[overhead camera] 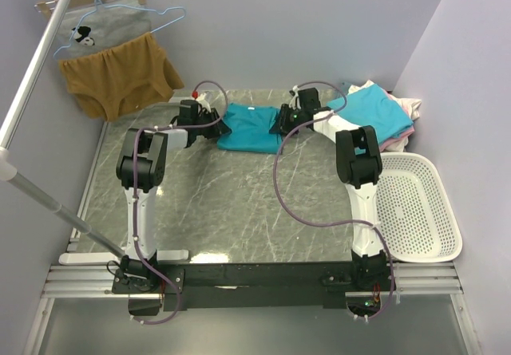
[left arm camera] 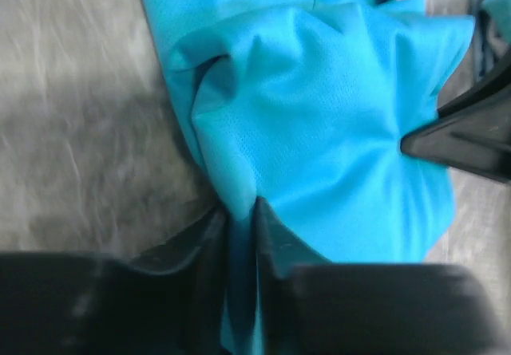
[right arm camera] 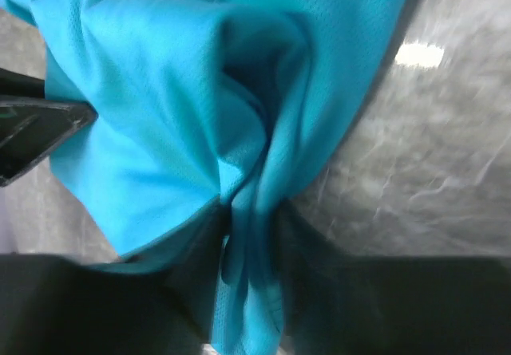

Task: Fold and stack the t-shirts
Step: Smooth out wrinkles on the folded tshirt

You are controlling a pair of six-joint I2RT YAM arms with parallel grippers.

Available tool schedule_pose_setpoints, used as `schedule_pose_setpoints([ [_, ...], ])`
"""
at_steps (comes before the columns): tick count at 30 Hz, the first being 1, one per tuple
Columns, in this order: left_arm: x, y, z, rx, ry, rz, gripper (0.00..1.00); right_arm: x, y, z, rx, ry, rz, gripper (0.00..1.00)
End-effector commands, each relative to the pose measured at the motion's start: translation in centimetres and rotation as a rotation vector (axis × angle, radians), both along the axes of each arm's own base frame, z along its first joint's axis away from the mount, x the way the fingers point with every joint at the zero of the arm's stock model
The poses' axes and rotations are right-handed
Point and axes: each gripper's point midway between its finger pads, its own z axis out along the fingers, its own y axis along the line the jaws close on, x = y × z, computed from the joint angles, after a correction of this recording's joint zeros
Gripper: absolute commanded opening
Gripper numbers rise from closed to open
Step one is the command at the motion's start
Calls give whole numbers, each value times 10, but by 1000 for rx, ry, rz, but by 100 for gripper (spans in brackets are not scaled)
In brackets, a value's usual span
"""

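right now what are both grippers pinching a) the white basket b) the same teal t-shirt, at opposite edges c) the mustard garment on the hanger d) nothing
b: each wrist view shows jaws closed on bunched teal fabric, and from above the left gripper and right gripper sit at opposite edges of the teal t-shirt.

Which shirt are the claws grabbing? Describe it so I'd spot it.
At the far edge of the table, a bunched teal shirt lies pinched between the left gripper and right gripper. Unlike the lighter turquoise shirt piled at right, it lies alone.

bright even light; wrist views slightly blurred.
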Motion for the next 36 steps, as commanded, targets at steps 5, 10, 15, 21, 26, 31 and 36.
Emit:
schedule_pose_setpoints([
  [5, -59, 0, -3, -28, 123, 7, 4, -58, 8, 13, 103, 38, 30, 13],
  [10, -119, 5, -12, -6, 218, 43, 4, -123, 9, 4, 92, 97, 49, 13],
  [15, -190, 3, -13, 28, 287, 47, 10, -193, 10, 5, 56, 122, 52, 27],
  [21, -234, 17, 11, 74, 217, 127, 55, -237, 0, 17, -50, 60, 28, 55],
  [26, -220, 43, 54, 151, 53, 231, 76, -224, -24, 42, -147, -68, -49, 57],
  [31, -195, 48, 75, 211, -51, 249, 78, -202, -24, 62, -184, -163, -34, 60],
  [36, -179, 29, 62, 183, -38, 185, 71, -181, -12, 58, -191, -175, 12, 59],
])
